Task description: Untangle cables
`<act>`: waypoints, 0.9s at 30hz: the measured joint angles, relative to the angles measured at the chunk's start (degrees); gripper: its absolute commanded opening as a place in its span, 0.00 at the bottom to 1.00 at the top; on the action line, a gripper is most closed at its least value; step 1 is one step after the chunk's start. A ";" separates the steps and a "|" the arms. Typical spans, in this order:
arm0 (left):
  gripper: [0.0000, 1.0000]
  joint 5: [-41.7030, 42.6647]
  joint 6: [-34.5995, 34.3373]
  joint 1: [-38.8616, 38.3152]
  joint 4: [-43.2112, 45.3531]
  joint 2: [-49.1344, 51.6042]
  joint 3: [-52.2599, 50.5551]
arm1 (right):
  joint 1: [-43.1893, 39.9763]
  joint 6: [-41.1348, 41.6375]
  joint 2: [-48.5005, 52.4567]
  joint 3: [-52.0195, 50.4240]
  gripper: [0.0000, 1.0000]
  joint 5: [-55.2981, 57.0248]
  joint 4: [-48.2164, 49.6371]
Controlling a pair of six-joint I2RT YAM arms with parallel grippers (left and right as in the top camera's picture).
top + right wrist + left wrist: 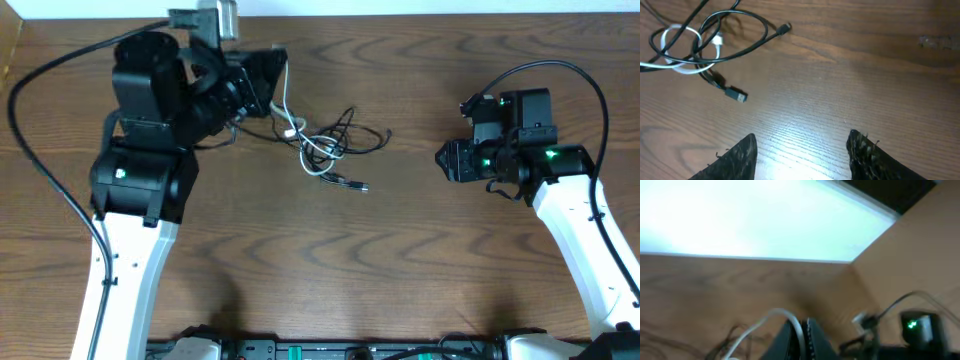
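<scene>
The right gripper [802, 145] hangs over the wooden table [880, 75], its two fingers apart and holding nothing. Beyond it, in the middle of the table, lies the tangle. It has one white cord [777, 312] looped through thin black cords [766, 31], whose number cannot be counted. Two plug ends [737, 95] rest on the wood. Farther away, the left gripper [270, 85] is closed on the white cord, which rises from the tangle to it.
</scene>
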 measured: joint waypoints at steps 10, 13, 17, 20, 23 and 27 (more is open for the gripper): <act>0.07 0.11 -14.05 -9.46 34.73 1.20 -1.46 | 0.13 -0.04 0.15 0.00 0.77 -28.44 13.62; 0.07 -0.11 -14.08 -9.79 31.67 1.64 -1.44 | 0.59 -0.07 0.15 0.00 0.81 -34.75 16.24; 0.07 -0.61 -14.08 -14.05 33.33 4.79 -1.44 | 4.00 0.00 0.15 0.00 0.82 -38.82 20.22; 0.07 -1.40 -14.08 -17.86 33.64 7.08 -1.44 | 7.17 -0.04 0.20 0.00 0.80 -39.69 23.45; 0.07 -1.62 -14.08 -19.91 33.62 8.37 -1.44 | 9.46 0.44 0.22 0.00 0.80 -39.89 30.42; 0.07 -1.62 -14.08 -21.09 33.88 8.37 -1.44 | 9.70 4.70 0.22 0.02 0.01 -34.42 37.18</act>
